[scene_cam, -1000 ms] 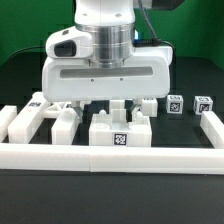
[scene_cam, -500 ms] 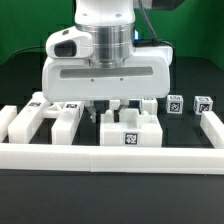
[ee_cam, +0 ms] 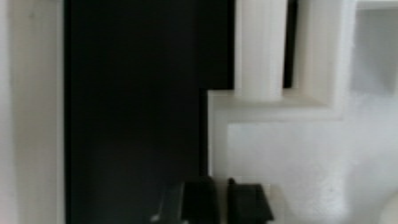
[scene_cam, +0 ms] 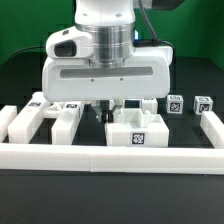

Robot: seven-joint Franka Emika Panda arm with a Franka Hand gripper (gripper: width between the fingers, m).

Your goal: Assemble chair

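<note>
- Nearest me, the border rail (scene_cam: 60, 156) runs across the dark surface (scene_cam: 110, 195). I place everything from it. It carries no tag and no writing.
- Just behind the rail, touching or nearly touching it, sits the chair part (scene_cam: 137, 133), a wide white block. Its one square black-and-white tag faces me: a pattern only, nothing I can read.
- Behind the rail toward the exterior view's left stand the leg blocks (scene_cam: 62, 118), near the chair part but apart from it.
- At the chair part, the end effector (ee_cam: 210, 198) is clenched on the thin wall at the exterior view's left. The wrist view puts the tips right at the part's edge.
- My worry is that clenched tips give only a narrow contact. An off-centre push could twist the part, wedge it against the rail, or let the tips slip off its corner.
- Farthest from the rail, the small tagged pieces (scene_cam: 173, 102) show tags but no brand or lettering.
</note>
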